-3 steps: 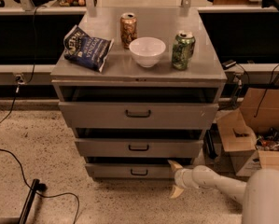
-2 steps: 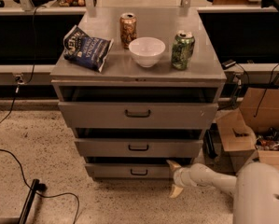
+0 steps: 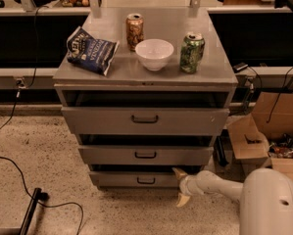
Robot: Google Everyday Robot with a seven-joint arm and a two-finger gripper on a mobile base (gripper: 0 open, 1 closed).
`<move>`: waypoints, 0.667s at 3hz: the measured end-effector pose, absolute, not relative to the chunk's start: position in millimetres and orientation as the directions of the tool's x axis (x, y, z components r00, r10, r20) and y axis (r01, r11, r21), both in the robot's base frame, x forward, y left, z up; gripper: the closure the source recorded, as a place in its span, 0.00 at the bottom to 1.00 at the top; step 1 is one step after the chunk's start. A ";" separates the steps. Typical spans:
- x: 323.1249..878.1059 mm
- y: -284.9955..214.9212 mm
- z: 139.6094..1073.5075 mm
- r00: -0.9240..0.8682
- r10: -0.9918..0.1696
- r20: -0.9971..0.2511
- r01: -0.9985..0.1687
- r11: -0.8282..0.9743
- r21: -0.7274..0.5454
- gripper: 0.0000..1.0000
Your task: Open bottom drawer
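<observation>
The bottom drawer (image 3: 121, 179) is the lowest and slimmest grey front of the cabinet (image 3: 67, 75), with a small dark bar handle (image 3: 146, 180) at its centre. My gripper (image 3: 180, 186) is low in front of the drawer's right end, to the right of the handle. It is open, with one pale fingertip (image 3: 177, 172) against the drawer's upper right corner and the other down near the floor. Nothing is held. My white arm (image 3: 263, 199) comes in from the lower right.
On the cabinet top lie a chip bag (image 3: 91, 50), an orange can (image 3: 134, 31), a white bowl (image 3: 154, 54) and a green can (image 3: 192, 53). Cardboard boxes (image 3: 271, 126) stand at the right. A black cable (image 3: 18, 175) and a dark bar cross the floor at the left.
The bulk of my arm has come further into view from the lower right. The gripper has shifted only slightly left and stays by the drawer's right end. The drawers have not moved.
</observation>
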State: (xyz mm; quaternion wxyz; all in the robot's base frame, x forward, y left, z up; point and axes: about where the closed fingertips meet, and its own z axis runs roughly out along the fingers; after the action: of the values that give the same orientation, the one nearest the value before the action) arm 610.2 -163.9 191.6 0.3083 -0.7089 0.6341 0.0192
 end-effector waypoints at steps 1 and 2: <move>617.4 -158.7 187.9 0.194 -0.906 -0.376 -0.906 -0.019 -0.423 0.00; 627.6 -157.9 184.7 0.186 -0.921 -0.342 -0.899 -0.020 -0.437 0.00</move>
State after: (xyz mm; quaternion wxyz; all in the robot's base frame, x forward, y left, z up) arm 627.6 -157.9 184.7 0.2889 -0.7138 0.6377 -0.0189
